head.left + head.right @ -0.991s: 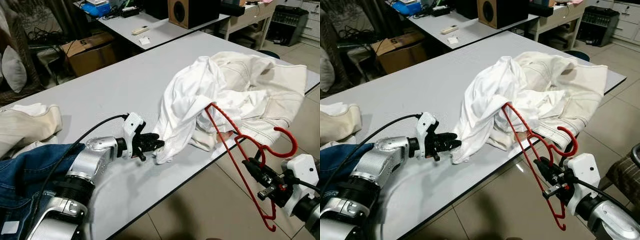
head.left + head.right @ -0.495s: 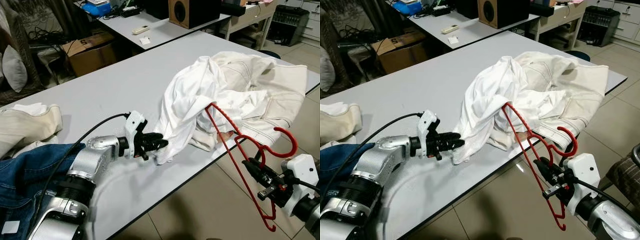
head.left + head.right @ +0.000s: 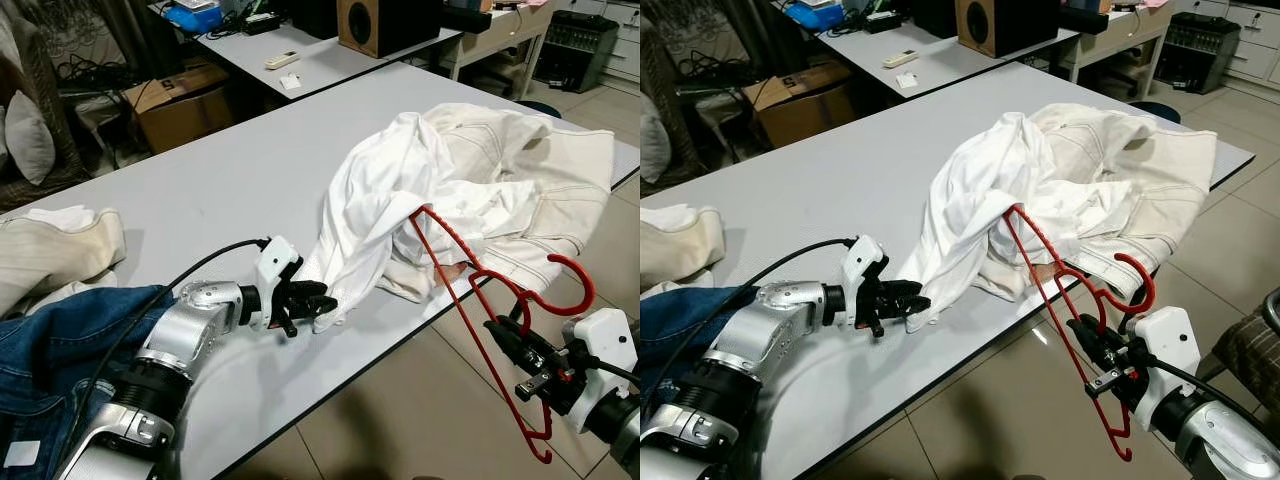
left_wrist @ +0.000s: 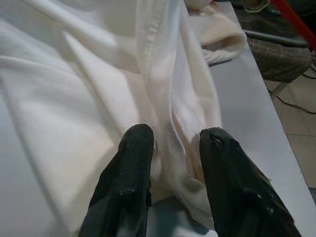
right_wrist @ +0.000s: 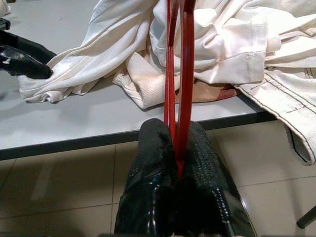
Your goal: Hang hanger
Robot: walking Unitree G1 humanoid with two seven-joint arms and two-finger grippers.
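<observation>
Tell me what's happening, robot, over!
Right gripper shut on red hanger. Left gripper open at white shirt hem. Hanger tip in the shirt, not hung.

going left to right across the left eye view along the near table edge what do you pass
Blue jeans → left gripper → white shirt → red hanger → right gripper.

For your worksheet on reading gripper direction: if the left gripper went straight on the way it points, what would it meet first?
The left gripper would meet the white shirt; its hem already lies between the open fingers.
</observation>
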